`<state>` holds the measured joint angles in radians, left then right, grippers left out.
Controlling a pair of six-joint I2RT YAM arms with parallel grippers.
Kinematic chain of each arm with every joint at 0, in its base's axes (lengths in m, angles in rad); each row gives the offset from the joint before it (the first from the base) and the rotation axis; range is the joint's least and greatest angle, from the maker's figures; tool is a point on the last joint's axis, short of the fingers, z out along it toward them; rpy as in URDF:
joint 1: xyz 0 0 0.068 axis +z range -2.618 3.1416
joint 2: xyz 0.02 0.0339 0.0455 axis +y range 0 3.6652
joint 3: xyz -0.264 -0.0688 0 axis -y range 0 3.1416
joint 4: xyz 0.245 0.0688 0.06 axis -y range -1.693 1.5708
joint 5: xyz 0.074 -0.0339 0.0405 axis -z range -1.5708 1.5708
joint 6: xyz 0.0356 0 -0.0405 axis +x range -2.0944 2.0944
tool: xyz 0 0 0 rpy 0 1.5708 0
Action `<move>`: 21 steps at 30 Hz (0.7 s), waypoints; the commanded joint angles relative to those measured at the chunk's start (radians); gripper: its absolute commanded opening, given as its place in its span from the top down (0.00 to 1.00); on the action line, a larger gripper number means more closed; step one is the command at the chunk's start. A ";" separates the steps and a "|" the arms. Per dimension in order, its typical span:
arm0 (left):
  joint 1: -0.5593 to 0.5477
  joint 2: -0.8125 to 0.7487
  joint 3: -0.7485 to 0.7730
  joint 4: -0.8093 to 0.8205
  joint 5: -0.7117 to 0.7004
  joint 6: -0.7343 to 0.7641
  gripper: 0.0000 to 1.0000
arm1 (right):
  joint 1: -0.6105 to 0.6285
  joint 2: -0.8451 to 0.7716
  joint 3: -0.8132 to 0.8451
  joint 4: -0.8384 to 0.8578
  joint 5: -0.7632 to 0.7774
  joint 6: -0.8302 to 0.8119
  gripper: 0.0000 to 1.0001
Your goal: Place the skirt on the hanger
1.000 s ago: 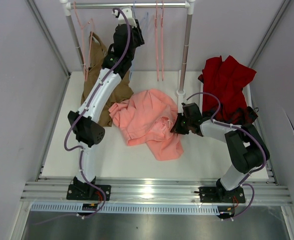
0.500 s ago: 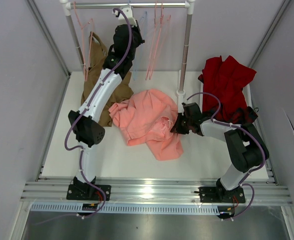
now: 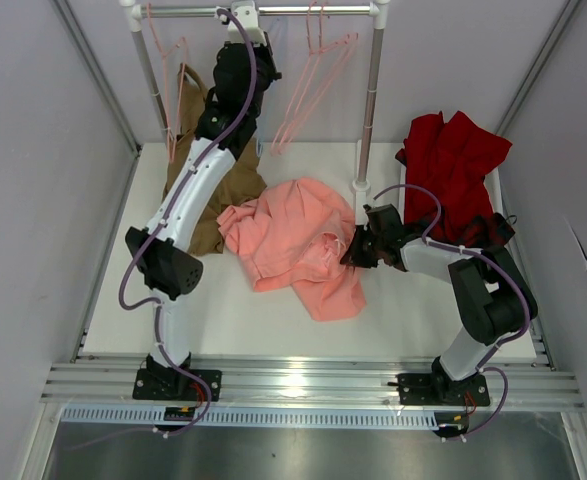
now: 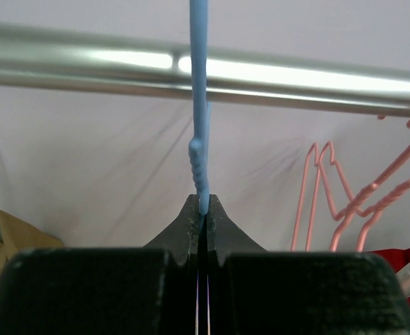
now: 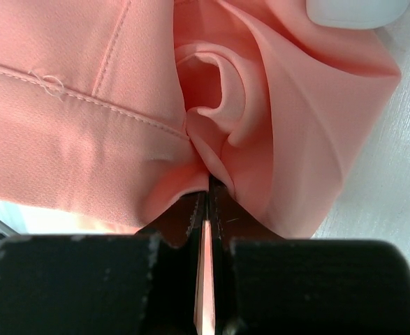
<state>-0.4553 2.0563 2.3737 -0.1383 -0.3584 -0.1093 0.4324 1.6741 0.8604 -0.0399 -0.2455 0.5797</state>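
Left claw [image 4: 202, 208]: clenched on hanger [image 4: 198, 98], far at the rail [image 4: 316, 78].
Right claw [image 5: 206, 190]: pinching skirt [image 5: 79, 132] — heaped on bench [image 3: 253, 320].
Left to do: we judge threading skirt onto hanger.

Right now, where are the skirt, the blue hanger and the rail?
skirt [image 3: 288, 235]: top view, middle of the fabric.
blue hanger [image 4: 200, 112]: left wrist view, its upright wire.
rail [image 4: 316, 81]: left wrist view, right part.

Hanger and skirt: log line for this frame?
left gripper: shut on hanger at rail | right gripper: shut on skirt on table | skirt: not on hanger
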 commanded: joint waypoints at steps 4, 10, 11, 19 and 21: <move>0.015 -0.125 -0.053 0.023 0.035 0.045 1.00 | -0.006 -0.004 0.032 0.029 -0.012 -0.021 1.00; 0.020 -0.197 -0.168 -0.007 0.075 0.065 1.00 | -0.007 -0.008 0.029 0.029 -0.018 -0.020 1.00; 0.021 -0.212 -0.206 0.005 0.081 0.068 1.00 | -0.007 -0.010 0.028 0.058 -0.020 -0.020 1.00; 0.023 -0.378 -0.431 -0.018 0.107 0.088 1.00 | -0.007 -0.028 0.016 0.055 -0.026 -0.023 1.00; 0.024 -0.439 -0.517 -0.026 0.105 0.089 1.00 | -0.006 -0.031 0.014 0.054 -0.028 -0.024 1.00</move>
<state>-0.4419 1.7382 1.9293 -0.1879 -0.2680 -0.0441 0.4278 1.6737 0.8604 -0.0246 -0.2569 0.5709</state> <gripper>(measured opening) 0.026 0.042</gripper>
